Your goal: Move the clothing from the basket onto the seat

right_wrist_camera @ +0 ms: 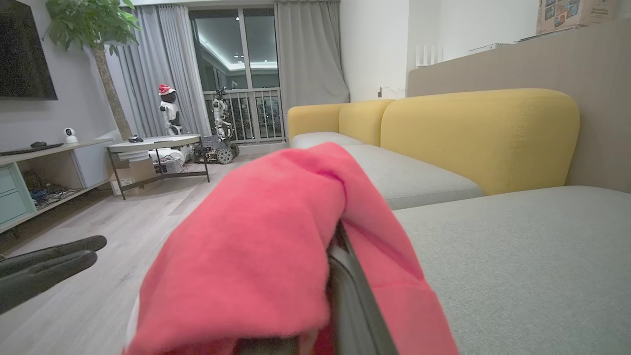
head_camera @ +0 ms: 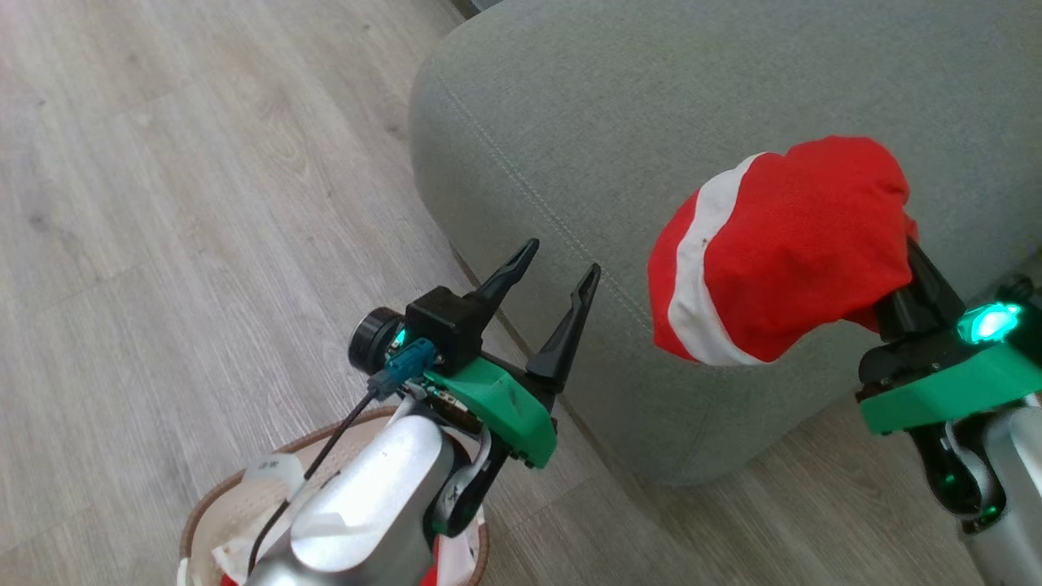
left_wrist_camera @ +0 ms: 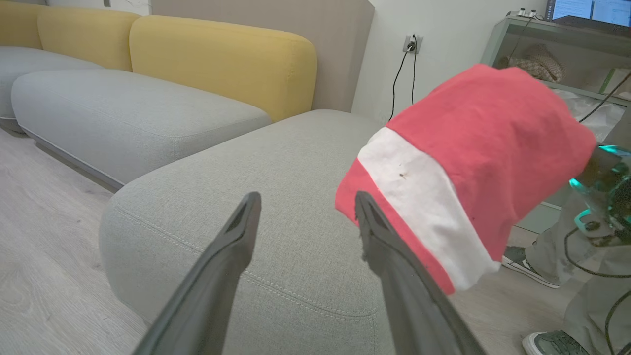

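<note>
One red garment (head_camera: 790, 244) with a white stripe is hanging draped over the right gripper (head_camera: 916, 285), whose fingers are pinching closed on it, at the near edge of the one seat (head_camera: 651, 98), toward 3 o'clock in the head view. The left gripper (head_camera: 562, 256) is hovering at the garment's 9 o'clock, spread wide and holding nothing. The one basket (head_camera: 236, 488) is sitting on the floor (head_camera: 163, 203) at 7 o'clock, with a sliver of red cloth (head_camera: 430, 570) showing inside.

Right jaws beneath the clothing (head_camera: 781, 244)
</note>
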Motion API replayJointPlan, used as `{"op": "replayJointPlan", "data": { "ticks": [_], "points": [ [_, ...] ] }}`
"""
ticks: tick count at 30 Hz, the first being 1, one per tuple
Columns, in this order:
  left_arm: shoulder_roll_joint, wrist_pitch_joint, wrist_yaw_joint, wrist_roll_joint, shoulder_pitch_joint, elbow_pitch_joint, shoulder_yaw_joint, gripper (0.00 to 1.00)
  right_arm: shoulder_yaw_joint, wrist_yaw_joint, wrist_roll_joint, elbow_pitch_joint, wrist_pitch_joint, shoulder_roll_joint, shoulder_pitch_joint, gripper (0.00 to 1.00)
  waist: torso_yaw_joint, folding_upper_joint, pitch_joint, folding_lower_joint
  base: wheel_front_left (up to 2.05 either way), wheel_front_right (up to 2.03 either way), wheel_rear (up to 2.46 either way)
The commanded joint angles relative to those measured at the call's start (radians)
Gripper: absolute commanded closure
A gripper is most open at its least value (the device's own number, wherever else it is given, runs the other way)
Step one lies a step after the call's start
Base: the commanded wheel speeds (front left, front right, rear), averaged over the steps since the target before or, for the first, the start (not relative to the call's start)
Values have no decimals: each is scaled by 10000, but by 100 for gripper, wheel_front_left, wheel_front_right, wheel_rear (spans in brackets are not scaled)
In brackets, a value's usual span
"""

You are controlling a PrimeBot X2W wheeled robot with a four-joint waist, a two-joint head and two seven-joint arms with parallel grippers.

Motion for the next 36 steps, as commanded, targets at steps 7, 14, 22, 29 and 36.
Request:
{"op": "replayJointPlan", "data": {
  "ticks": [7, 14, 22, 29, 36],
  "points": [
    [-16, -107, -122, 87, -829, -69, 49, 0, -97, -2, 182, -450, -65, -258, -194, 100, -79, -1, 179, 0, 0, 0, 0],
    [-3, -128, -50, 252, -1059, 158, -34, 0, -84, -2, 355, -151, -65, -414, -912, 100, -96, -1, 519, 0, 0, 0, 0],
    [-114, -90, -7, 587, -1664, 638, -341, 0, -315, -2, 1002, 571, -65, -914, -2401, 100, 247, -1, 1589, 0, 0, 0, 0],
    [-322, -132, -41, 904, -2617, 1152, -877, 0, -688, -2, 1400, 1357, -65, -1666, -3809, 100, 720, -1, 2811, 0, 0, 0, 0],
    [-399, -102, 100, 796, -3755, 1388, -1675, 0, -921, -2, 1658, 2382, -65, -2423, -4967, 100, 1298, -1, 3987, 0, 0, 0, 0]
  ]
}}
